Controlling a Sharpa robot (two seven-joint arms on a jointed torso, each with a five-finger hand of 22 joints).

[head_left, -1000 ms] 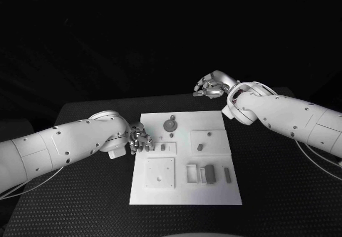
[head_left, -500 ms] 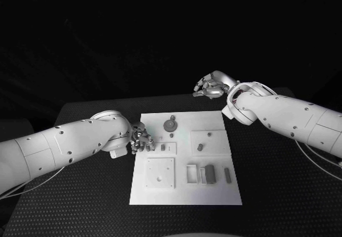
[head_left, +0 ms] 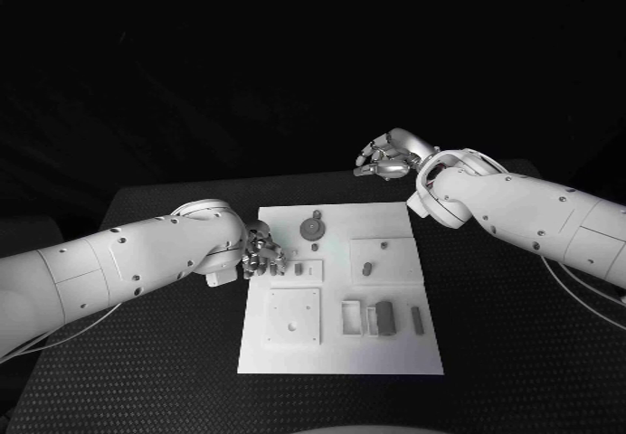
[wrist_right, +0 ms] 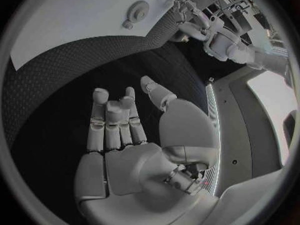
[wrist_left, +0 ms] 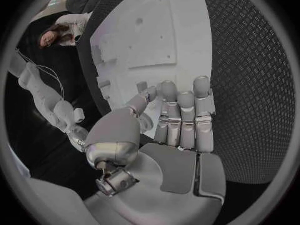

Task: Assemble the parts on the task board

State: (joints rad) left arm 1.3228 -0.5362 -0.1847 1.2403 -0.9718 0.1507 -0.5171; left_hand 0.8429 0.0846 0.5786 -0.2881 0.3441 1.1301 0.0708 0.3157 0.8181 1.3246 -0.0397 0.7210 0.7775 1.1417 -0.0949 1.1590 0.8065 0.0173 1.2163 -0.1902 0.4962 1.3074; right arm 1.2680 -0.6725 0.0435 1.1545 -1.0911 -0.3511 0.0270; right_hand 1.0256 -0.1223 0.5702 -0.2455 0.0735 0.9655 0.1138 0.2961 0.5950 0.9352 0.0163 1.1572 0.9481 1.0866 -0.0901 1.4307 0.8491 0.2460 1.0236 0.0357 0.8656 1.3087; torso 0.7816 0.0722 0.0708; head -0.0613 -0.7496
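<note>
Your left robot hand [head_left: 260, 254] sits at the task board's [head_left: 392, 357] left edge, about level with its middle, fingers stretched out side by side with nothing in them; in the left wrist view [wrist_left: 178, 122] the fingertips reach just over that edge, and whether they touch the plate cannot be told. Just beside those fingertips, on the board, a small upright part [head_left: 298, 268] stands in an oblong plate. Your right robot hand [head_left: 386, 158] hangs well beyond the board's far right corner, off the plate, fingers loosely apart and holding nothing, as the right wrist view [wrist_right: 119, 130] confirms. On the board you have a round part with a short stem [head_left: 312, 227] near the far edge, a small oblong part [head_left: 366, 268] right of centre, a large square plate [head_left: 294, 316] toward the near left, and a block [head_left: 383, 318] and a thin bar [head_left: 415, 318] to its right. Under the board lies the black textured counter [head_left: 144, 380]; the room behind is dark.
</note>
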